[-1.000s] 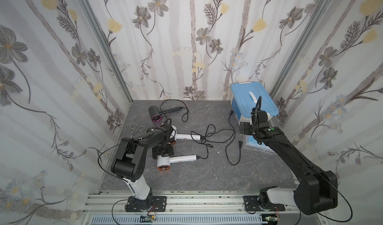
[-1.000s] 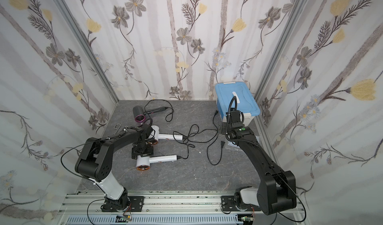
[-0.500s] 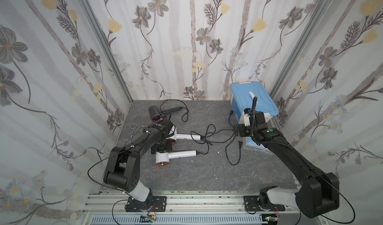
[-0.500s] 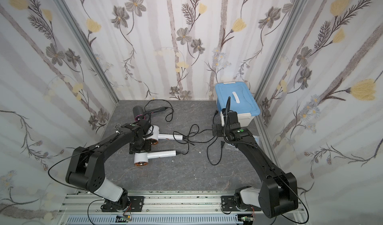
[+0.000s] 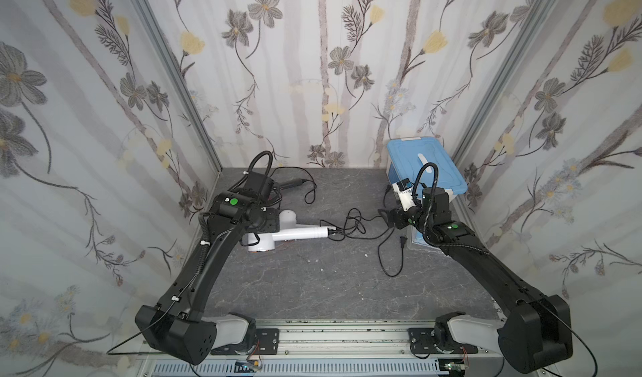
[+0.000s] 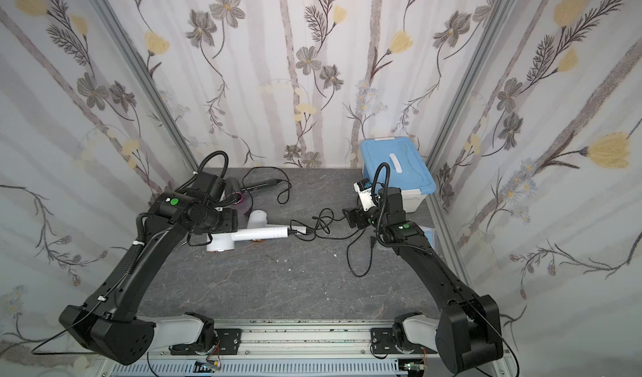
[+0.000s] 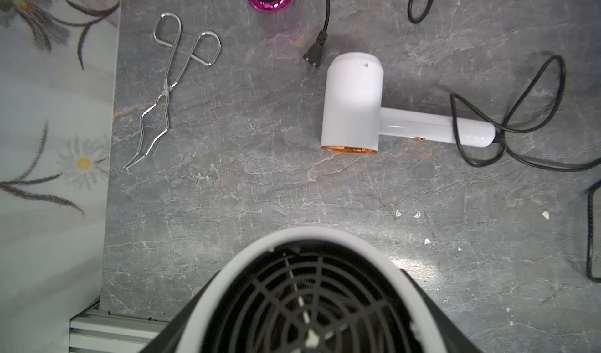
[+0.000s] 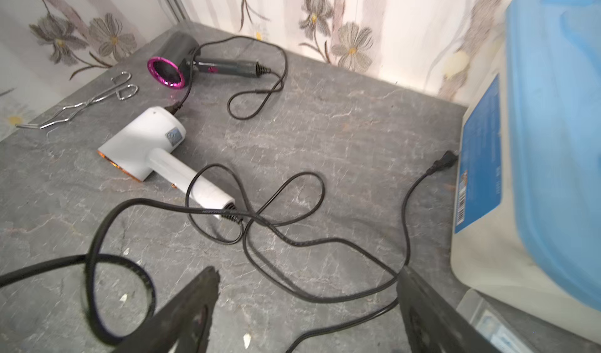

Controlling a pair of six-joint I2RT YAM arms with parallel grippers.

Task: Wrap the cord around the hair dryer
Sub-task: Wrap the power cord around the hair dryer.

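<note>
Bare tabletop (image 5: 312, 288) lies open near the rail (image 5: 333, 331); loops of cord (image 8: 182, 207), tongs (image 7: 167, 87) and bin (image 5: 410, 156) crowd the back.

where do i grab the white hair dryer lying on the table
By its handle, from straight above, jaws across it: the white hair dryer lies flat on its side, the handle is a slim straight cylinder, and the barrel looks too wide. Stay near the barrel; a cord loop crosses the handle's far end.

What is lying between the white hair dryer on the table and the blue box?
Tangled black cord and a plug, shown in the right wrist view.
</note>
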